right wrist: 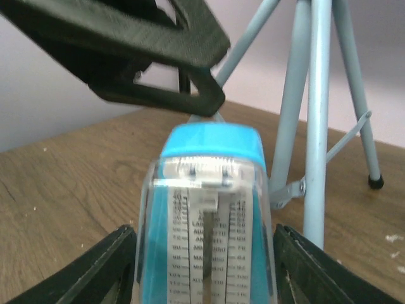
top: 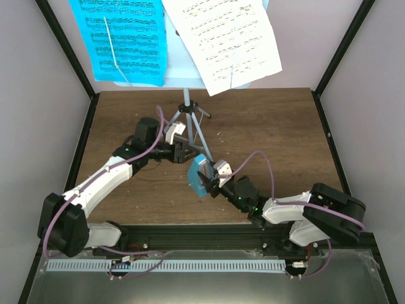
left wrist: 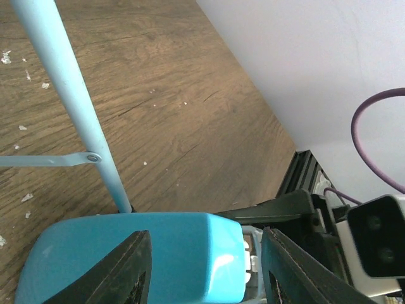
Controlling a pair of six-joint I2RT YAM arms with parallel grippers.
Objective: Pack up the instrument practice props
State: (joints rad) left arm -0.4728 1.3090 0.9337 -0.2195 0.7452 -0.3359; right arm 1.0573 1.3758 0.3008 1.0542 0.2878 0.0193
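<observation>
1. Two grippers meet at one prop. Nearest the arms' bases, the right gripper (right wrist: 204, 233) has the teal metronome (right wrist: 209, 145) between its fingers, one finger along each side of its clear cover. Whether they press it or merely flank it I cannot tell.
2. The metronome's teal top points up, which reads as the free end being offered to the other arm.
3. Just beyond, the left gripper (left wrist: 205, 235) hangs at that top end with its jaws moderately apart and no visible grip on the metronome. I judge it is placed there to take the prop over.
4. Close behind, the music stand (top: 187, 104) rests on thin tripod legs on the wooden table (top: 272, 126). One leg comes down just beside the metronome, so a careless swing could knock it.
5. Farthest off, the stand's desk carries the cyan sheet (top: 123, 38) and the white sheet (top: 224, 38) side by side, neither yet packed.
</observation>
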